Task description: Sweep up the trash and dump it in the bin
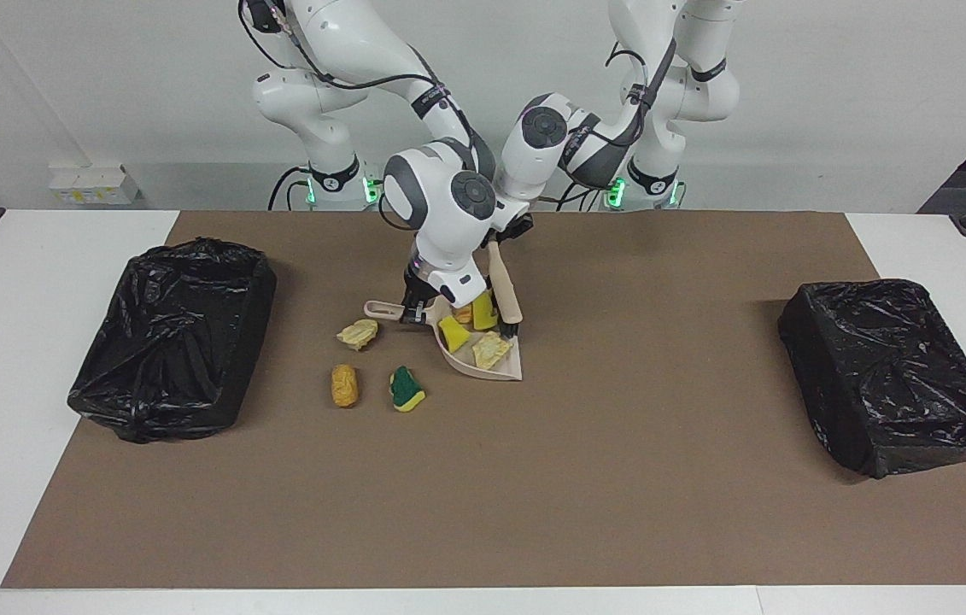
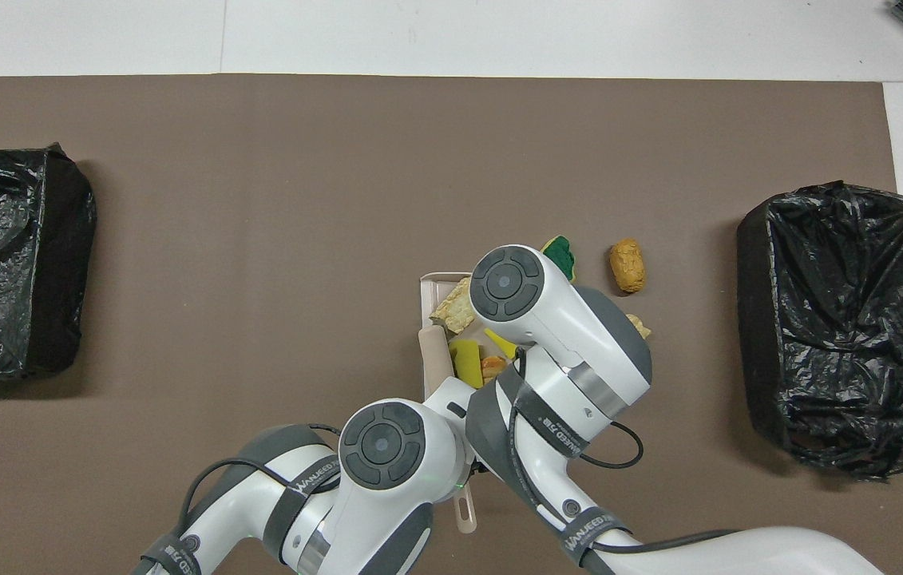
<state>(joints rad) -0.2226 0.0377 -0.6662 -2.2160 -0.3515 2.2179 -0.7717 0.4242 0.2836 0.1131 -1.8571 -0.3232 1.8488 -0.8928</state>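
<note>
The beige dustpan (image 1: 501, 369) (image 2: 437, 281) lies on the brown mat, and my right gripper (image 1: 416, 314) is shut on its handle. My left gripper (image 1: 506, 232) is shut on the beige-handled brush (image 1: 504, 290) (image 2: 438, 356), whose bristles rest at the pan's mouth. Trash in the pan: yellow sponge chunks (image 1: 453, 331) (image 2: 465, 359), a tan lump (image 1: 491, 348) (image 2: 455, 307) and an orange piece (image 2: 493, 367). On the mat toward the right arm's end lie a tan lump (image 1: 359, 333), an orange-brown lump (image 1: 344, 384) (image 2: 627, 266) and a green-and-yellow sponge (image 1: 406, 389) (image 2: 559, 254). From overhead both arms cover their grippers.
A bin lined with a black bag (image 1: 171, 337) (image 2: 842, 319) stands at the right arm's end of the mat. A second black-bagged bin (image 1: 892, 376) (image 2: 8, 255) stands at the left arm's end. White table borders the mat.
</note>
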